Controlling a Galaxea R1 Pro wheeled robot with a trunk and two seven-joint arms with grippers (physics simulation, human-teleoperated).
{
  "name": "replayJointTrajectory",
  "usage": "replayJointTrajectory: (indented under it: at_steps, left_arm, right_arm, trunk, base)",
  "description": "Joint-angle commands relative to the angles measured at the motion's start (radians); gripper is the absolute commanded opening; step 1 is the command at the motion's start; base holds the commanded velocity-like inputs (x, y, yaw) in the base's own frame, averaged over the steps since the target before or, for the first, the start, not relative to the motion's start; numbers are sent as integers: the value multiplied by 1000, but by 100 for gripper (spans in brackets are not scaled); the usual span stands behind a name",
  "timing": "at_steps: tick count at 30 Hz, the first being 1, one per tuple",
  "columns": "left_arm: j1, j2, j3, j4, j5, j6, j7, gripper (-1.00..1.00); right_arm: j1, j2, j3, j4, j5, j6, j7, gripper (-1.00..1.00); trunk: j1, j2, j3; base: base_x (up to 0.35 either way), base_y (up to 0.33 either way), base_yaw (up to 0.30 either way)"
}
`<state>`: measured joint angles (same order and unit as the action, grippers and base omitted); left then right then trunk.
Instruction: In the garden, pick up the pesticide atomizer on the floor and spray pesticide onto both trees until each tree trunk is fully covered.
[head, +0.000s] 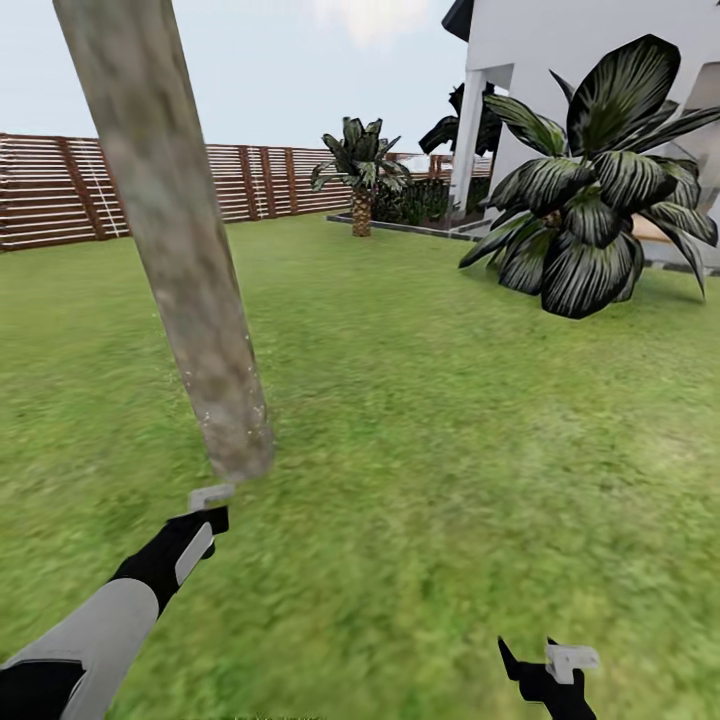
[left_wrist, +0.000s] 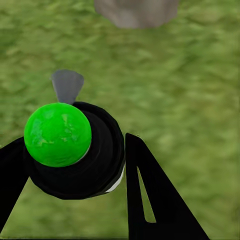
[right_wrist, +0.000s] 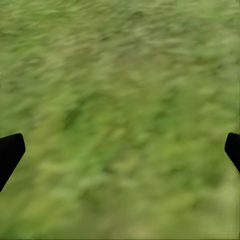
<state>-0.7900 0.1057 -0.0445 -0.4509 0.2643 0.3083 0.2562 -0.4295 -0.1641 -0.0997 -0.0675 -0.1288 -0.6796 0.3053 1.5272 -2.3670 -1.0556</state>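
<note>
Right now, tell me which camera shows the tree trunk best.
The head view: the tree trunk runs its full visible length there, pale specks near its base. The left wrist view catches a blurred bit of its base; the right wrist view shows grass.

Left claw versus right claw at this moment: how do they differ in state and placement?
The left claw is shut on the atomizer, its green ball top showing between the fingers; the right claw is open, with only grass between its far-apart fingertips. In the head view the left claw sits at the base of the tree trunk, while the right claw hangs low over open lawn. Both have black fingers.
</note>
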Motion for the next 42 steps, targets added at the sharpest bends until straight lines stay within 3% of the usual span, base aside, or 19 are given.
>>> replayJointTrajectory:
  at_steps: [1,9,18,21,23,26,28,31,33,34,37,42]
  left_arm:
    - [0,0,0,0,0,0,0,-100]
    - [0,0,0,0,0,0,1,-100]
    - [-19,-4,-9,-18,-4,13,-19,-100]
    - [-73,-15,-12,-20,-7,44,-22,-100]
    - [-127,-17,-12,-21,-7,113,-36,-100]
    - [-157,-6,-13,-34,-10,153,-123,-100]
    - [-162,1,-13,-55,-25,173,-167,-100]
    - [-179,-1,-11,-131,-110,273,-178,-100]
    - [-202,2,-10,-155,-143,324,-178,-100]
    - [-231,12,-8,-160,-151,356,-178,-100]
    - [-250,46,-8,-163,-153,374,-180,-100]
    - [-254,8,-11,-166,-149,377,-182,-100]
  right_arm:
    - [0,0,0,0,0,0,0,100]
    - [0,0,0,0,0,0,0,100]
    - [0,0,0,0,0,0,0,100]
    - [0,0,0,0,0,0,0,100]
    - [0,0,0,0,0,0,0,100]
    - [0,0,0,0,0,0,0,100]
    - [0,0,0,0,0,0,0,100]
    - [0,0,0,0,1,0,0,100]
    - [0,0,0,0,1,0,0,100]
    - [0,0,0,0,1,0,0,100]
    - [0,0,0,0,1,0,0,100]
    - [0,0,0,0,1,0,0,100]
  trunk:
    - [0,0,0]
    - [0,0,0]
    - [0,0,0]
    - [0,0,0]
    - [0,0,0]
    - [0,0,0]
    - [0,0,0]
    - [0,0,0]
    - [0,0,0]
    - [0,0,0]
    - [0,0,0]
    - [0,0,0]
  base:
    - [0,-276,279]
    - [0,-275,279]
    - [0,-27,119]
    - [0,0,0]
    - [0,0,0]
    - [0,0,0]
    - [0,0,0]
    - [0,0,0]
    - [0,0,0]
    - [0,0,0]
    - [0,0,0]
    - [0,0,0]
